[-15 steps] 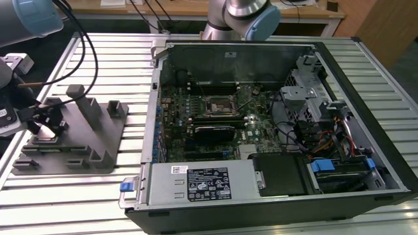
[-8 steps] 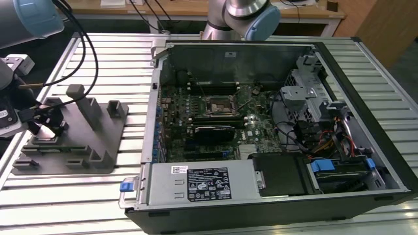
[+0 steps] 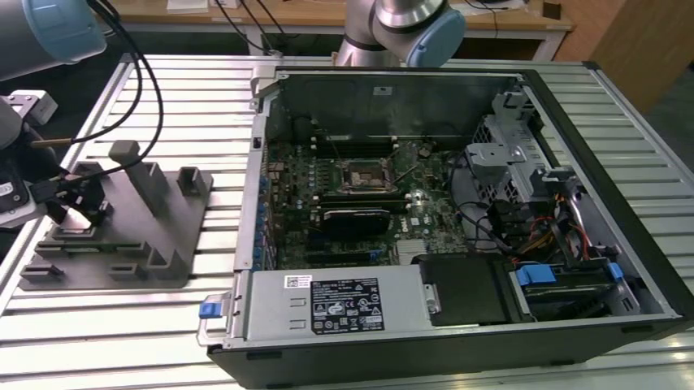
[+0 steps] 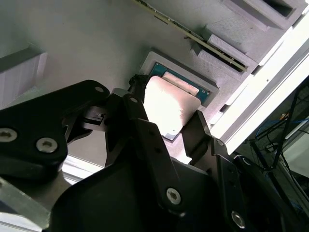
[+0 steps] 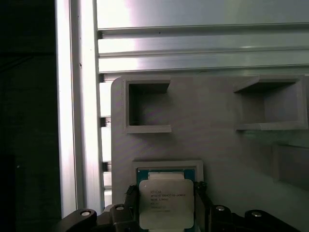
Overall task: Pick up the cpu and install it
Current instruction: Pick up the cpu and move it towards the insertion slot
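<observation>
At nine o'clock from the open computer case point(image 3: 391, 93), the gripper point(image 3: 74, 218) stands over the grey holder block point(image 3: 162, 227), jaws closed against opposite edges of the cpu point(image 5: 166, 203), whose shallow pocket likely keeps it square for lifting.

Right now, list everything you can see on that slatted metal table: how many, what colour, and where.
slatted metal table: one, silvery, under everything.
grey plastic block with upright posts: one, grey, on the table at the exterior view's left.
small flat square metal cpu: one, pale silver, in a shallow recess of the block.
open metal computer case: one, black, on the table at the exterior view's right.
square metal-framed socket: one, black, on the board inside the case.
labelled metal box: one, silver, at the case's near edge.
robot arm: one, grey with pale blue caps, behind the case.
gripper: one, black, at the cpu.
</observation>
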You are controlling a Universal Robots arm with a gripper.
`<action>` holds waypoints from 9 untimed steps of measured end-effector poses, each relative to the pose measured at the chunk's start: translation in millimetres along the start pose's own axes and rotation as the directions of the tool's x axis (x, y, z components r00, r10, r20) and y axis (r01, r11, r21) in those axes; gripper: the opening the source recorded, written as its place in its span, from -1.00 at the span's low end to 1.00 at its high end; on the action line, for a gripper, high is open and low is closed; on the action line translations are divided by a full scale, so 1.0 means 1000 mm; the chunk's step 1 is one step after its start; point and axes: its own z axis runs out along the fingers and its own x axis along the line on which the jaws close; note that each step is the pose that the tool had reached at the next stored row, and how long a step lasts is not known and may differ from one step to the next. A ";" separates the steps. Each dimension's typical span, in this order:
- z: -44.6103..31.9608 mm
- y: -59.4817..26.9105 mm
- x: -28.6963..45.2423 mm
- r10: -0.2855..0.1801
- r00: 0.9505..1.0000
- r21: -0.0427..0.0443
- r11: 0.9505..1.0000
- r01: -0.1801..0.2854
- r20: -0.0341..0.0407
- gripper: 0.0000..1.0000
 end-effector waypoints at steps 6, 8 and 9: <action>-0.0017 0.0002 -0.0002 0.000 1.000 0.000 1.000 0.000 0.000 0.09; -0.0045 0.0003 -0.0003 0.000 1.000 0.000 1.000 0.000 0.000 0.09; -0.0061 0.0003 -0.0003 -0.001 1.000 0.000 1.000 0.001 0.000 0.09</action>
